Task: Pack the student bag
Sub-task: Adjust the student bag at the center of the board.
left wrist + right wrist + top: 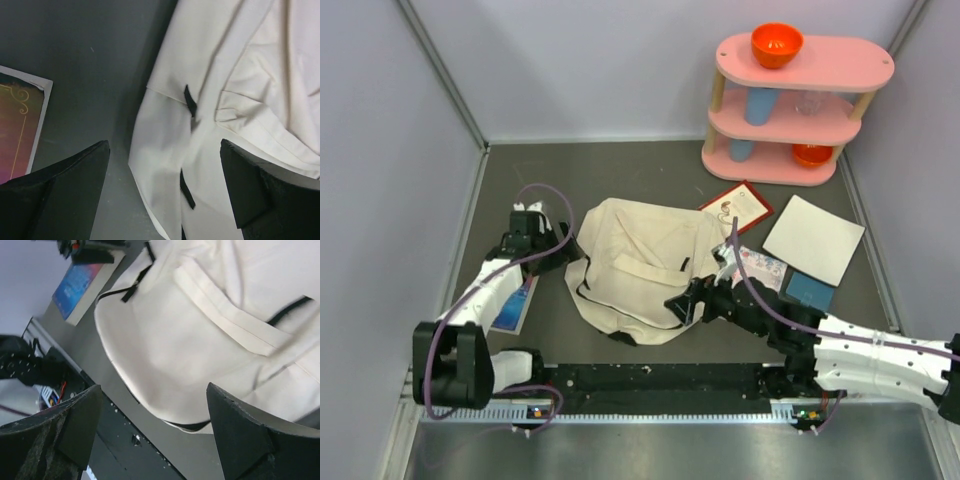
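The student bag (640, 265) is a beige canvas backpack with black straps, lying flat in the middle of the table. My left gripper (563, 250) is open at the bag's left edge; in the left wrist view (165, 170) its jaws straddle the bag's edge (240, 100) without gripping it. My right gripper (682, 305) is open at the bag's near right corner; in the right wrist view (155, 425) it hovers over the bag's bottom edge (200, 330), holding nothing.
A blue-pink book (515, 300) lies under the left arm. A red card (735, 208), white pad (813, 238), patterned booklet (762, 266) and blue notebook (808, 290) lie right of the bag. A pink shelf (800, 100) with orange bowls stands back right. A black rail (660, 385) runs along the near edge.
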`<state>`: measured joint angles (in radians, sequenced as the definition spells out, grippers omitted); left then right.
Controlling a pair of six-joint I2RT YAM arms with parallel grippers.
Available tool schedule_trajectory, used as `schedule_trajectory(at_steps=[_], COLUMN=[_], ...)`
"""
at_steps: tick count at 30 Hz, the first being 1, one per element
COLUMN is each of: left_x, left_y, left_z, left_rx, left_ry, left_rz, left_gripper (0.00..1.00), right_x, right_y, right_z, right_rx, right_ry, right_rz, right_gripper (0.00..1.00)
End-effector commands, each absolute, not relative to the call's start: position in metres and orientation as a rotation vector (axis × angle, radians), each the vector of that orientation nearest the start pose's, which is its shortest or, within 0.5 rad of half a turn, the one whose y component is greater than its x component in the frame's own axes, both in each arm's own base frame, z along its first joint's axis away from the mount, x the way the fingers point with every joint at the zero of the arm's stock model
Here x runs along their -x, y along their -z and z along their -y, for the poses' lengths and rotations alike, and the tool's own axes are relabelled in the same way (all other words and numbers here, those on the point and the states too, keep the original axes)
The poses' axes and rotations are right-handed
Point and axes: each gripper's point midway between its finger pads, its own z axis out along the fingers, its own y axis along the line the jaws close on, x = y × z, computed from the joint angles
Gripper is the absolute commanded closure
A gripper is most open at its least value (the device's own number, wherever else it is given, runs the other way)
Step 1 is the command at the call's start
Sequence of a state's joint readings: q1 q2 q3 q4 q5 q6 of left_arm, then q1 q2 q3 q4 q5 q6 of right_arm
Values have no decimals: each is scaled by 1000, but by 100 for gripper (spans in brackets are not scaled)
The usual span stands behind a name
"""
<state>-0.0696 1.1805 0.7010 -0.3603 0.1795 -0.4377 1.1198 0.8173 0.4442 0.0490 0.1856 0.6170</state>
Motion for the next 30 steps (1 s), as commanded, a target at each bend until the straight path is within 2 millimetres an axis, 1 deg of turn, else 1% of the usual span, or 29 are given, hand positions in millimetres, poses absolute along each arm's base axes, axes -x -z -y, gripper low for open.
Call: schedule_trajectory(at_steps=[1,2,3,7,8,9,10,12,14,15,16,17,18,19,20,21,22,23,25,26,28,29,30], left_x=[-318,-319,-318,-321,-323,-322,-321,-319,-315,-313,-312,-311,-309,-308,-308,-306,-305,-304,-300,-299,-293,-290,-283], left_y=[-78,-74,-66,-58,-59,-53,-51,-47,-43,-41,-40,-42,-40,-41,-42,-41,-41,-42,-39,-42,-37,-41,-37], left_z=[65,67,69,83,89,91,94,98,99,98,98,98,97,97,96,96,96,95,92,90,82,80,77], left_rx=[342,336,339,280,257,257,256,251,259,265,272,275,286,295,296,302,302,303,326,337,395,409,434], left_ry=[415,428,438,533,579,594,613,648,656,650,648,650,645,645,645,645,640,639,620,608,554,540,523], left_rz=[-2398,-2407,-2432,-2439,-2431,-2446,-2453,-2464,-2470,-2468,-2470,-2461,-2462,-2456,-2447,-2450,-2452,-2449,-2456,-2442,-2444,-2427,-2432], left_gripper=[4,7,7,7,7,8,10,14,19,21,31,37,42,50,55,59,65,75,89,100,100,100,100], right_x=[-164,-164,-163,-160,-159,-157,-160,-159,-166,-166,-167,-170,-169,-168,-168,-166,-166,-165,-167,-166,-168,-168,-167], right_y=[-131,-131,-126,-115,-109,-100,-95,-83,-83,-85,-84,-84,-86,-83,-83,-87,-83,-81,-78,-71,-69,-64,-62], right_z=[-241,-239,-236,-232,-230,-227,-223,-219,-215,-217,-217,-217,-219,-221,-223,-231,-232,-234,-235,-236,-238,-240,-241], right_rx=[35,10,-15,-71,-91,-129,-179,-226,-251,-246,-248,-266,-264,-263,-265,-248,-250,-261,-259,-252,-255,-254,-256], right_ry=[-822,-825,-829,-865,-860,-871,-867,-876,-871,-892,-893,-895,-912,-910,-917,-965,-962,-964,-949,-925,-914,-899,-902], right_rz=[-2108,-2113,-2127,-2169,-2190,-2223,-2232,-2269,-2262,-2268,-2277,-2280,-2291,-2311,-2320,-2317,-2337,-2347,-2362,-2388,-2403,-2424,-2435], right_gripper=[15,14,13,13,13,14,14,14,15,15,16,16,16,16,16,17,18,18,19,19,19,19,19])
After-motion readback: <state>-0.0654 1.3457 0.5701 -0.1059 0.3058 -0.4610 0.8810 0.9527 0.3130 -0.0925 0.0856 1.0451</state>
